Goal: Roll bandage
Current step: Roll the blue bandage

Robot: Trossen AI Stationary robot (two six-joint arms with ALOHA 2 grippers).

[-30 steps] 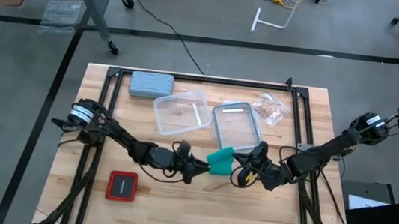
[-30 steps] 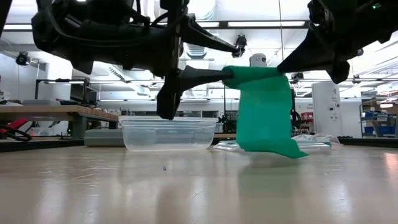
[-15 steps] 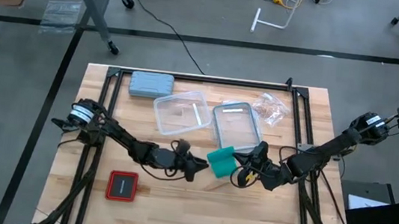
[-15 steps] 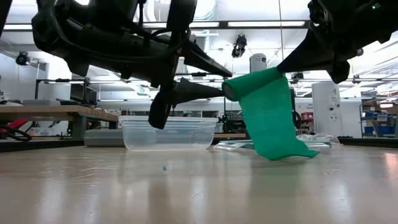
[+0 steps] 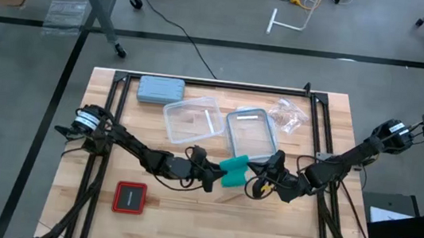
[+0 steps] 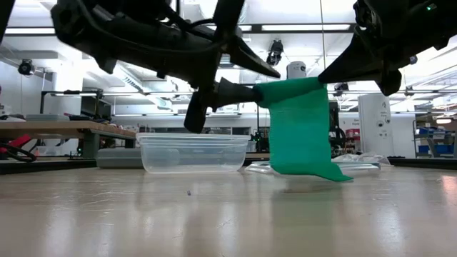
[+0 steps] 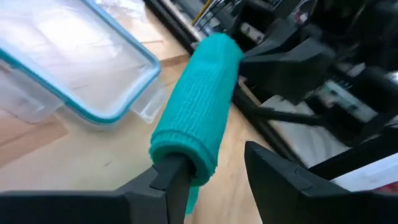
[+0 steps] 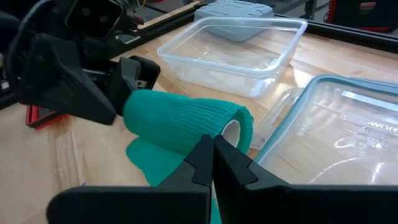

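Low in the middle of the high view, the two dark grippers meet over the wooden table (image 5: 280,223) with the teal-green stretchy cloth bandage (image 5: 234,170) strung between them. The left gripper (image 7: 211,171) has one finger pushed into the near end of the roll and the other standing clear beside it, so it is spread, not clamping. The right gripper (image 8: 211,149) has its fingers pinched together at the roll's open far end, seemingly nipping the edge. In the low view the roll hangs above the tabletop and a loose tail drops from it, its tip about on the wood. To wind well, I'd judge the roll should turn about its own axis with the tail kept lightly taut, lest the layers wander or the core slip off the finger. Just beyond sits a clear lid with a blue rim (image 5: 251,131), close enough to catch the tail; then a clear plastic tub (image 5: 191,120), a crumpled clear wrapper (image 5: 287,115), and a grey-blue hard case (image 5: 160,89). A red-and-black square pad (image 5: 129,198) lies lower left, well apart.
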